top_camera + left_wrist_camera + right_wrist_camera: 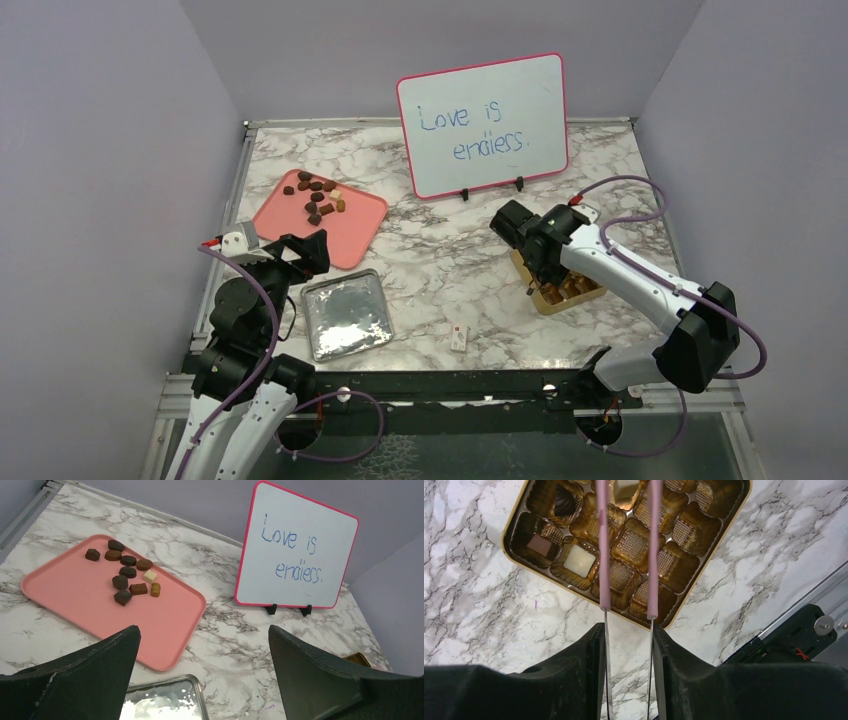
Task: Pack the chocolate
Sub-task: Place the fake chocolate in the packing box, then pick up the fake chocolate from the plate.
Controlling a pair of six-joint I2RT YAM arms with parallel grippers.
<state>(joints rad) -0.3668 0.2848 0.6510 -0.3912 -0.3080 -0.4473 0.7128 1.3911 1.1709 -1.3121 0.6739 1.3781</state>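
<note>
Chocolates mostly lie on the tray, a few in the box, where the right gripper clenches tweezers mid-placing; the left gripper gapes empty, so fetching another piece seems next.

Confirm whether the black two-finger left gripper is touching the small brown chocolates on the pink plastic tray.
Apart. Left wrist view: bare pink tray separates the chocolates from the open left gripper.
</note>
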